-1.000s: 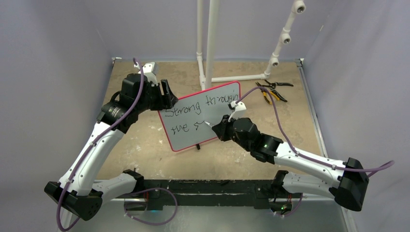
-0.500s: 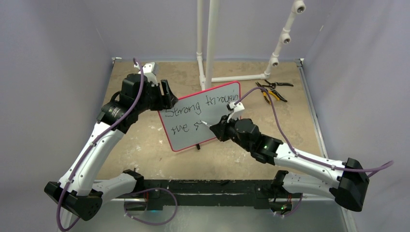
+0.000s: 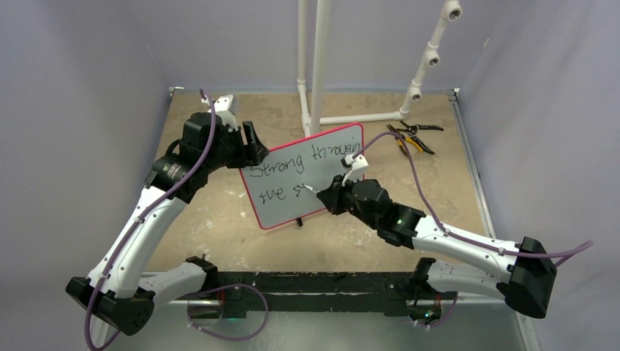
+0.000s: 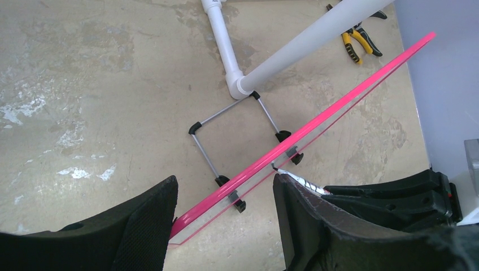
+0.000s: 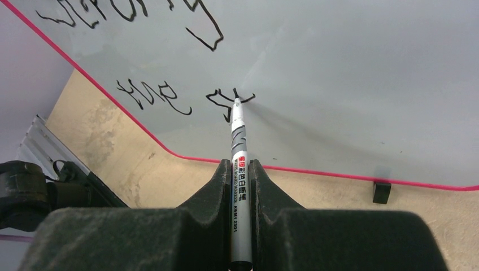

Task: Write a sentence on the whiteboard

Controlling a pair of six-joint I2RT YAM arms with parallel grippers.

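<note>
Right wrist view: the sentence (image 5: pixel 148 96) is half done on the whiteboard (image 5: pixel 367 84), which stands tilted on the table (image 3: pixel 219 219). The right gripper (image 5: pixel 240 169) squeezes the marker (image 5: pixel 238 152), whose tip is on the lower line. Press softly and go slow. The left gripper (image 4: pixel 225 183) has its fingers apart around the whiteboard's left edge, to stop wobbles.

A lab test cell: grey walls (image 3: pixel 73 110) around a scuffed tabletop (image 3: pixel 219 227), white pipe frame (image 3: pixel 320 66), pliers (image 3: pixel 420 128)

Pink-edged pale whiteboard (image 4: pixel 339 110) edge-on, slanting between spread black fingers of left claw (image 4: pixel 225 183). Wire stand (image 4: pixel 207 156) behind it on mottled beige bench (image 4: pixel 85 68). White plastic pipe (image 4: pixel 316 40), yellow-handled pliers (image 4: pixel 353 45) beyond.
</note>
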